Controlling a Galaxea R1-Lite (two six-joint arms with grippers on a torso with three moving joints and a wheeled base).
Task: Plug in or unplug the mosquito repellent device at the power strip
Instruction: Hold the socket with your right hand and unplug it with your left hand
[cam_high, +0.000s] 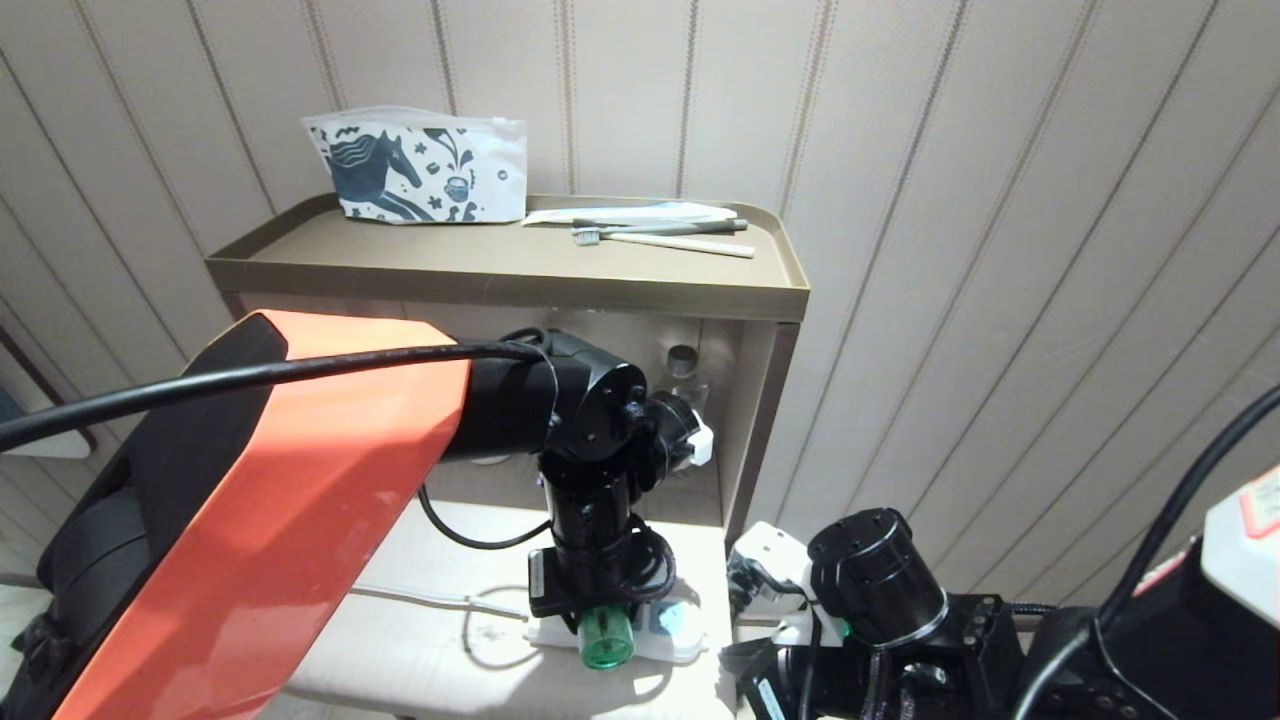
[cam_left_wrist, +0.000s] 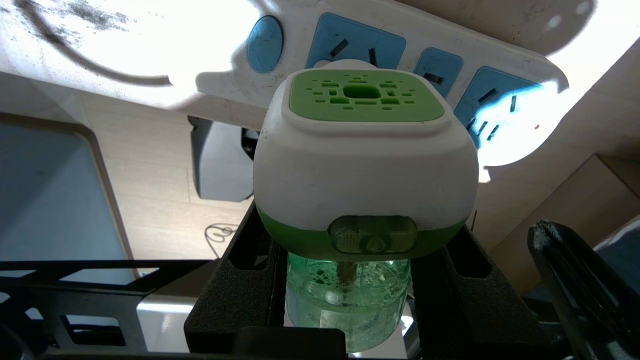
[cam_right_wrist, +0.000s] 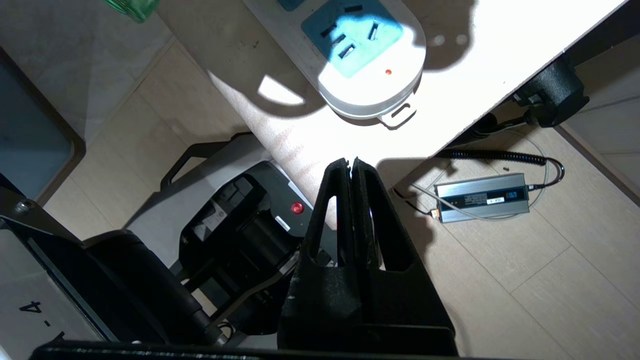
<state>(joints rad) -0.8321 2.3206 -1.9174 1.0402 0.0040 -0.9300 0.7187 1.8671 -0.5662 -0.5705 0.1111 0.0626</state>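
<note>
The mosquito repellent device (cam_left_wrist: 365, 150) has a white body, a green vented top and a clear green bottle (cam_left_wrist: 347, 295). My left gripper (cam_left_wrist: 350, 280) is shut on that bottle, one black finger (cam_left_wrist: 235, 290) on each side. The device's back sits against the white power strip (cam_left_wrist: 440, 50), over its blue sockets; I cannot tell whether the pins are in. In the head view the left gripper (cam_high: 600, 610) points down at the power strip (cam_high: 680, 645) with the device (cam_high: 606, 640) in it. My right gripper (cam_right_wrist: 351, 162) is shut and empty, just off the power strip's (cam_right_wrist: 370, 90) rounded end.
The strip lies on a low pale shelf (cam_high: 450, 560) under a brown cabinet (cam_high: 520, 270) with a printed pouch (cam_high: 420, 170) and toothbrushes (cam_high: 660, 232) on top. A capped bottle (cam_high: 685, 375) stands inside. A silver adapter (cam_right_wrist: 480, 195) lies on the floor by my base (cam_right_wrist: 240, 220).
</note>
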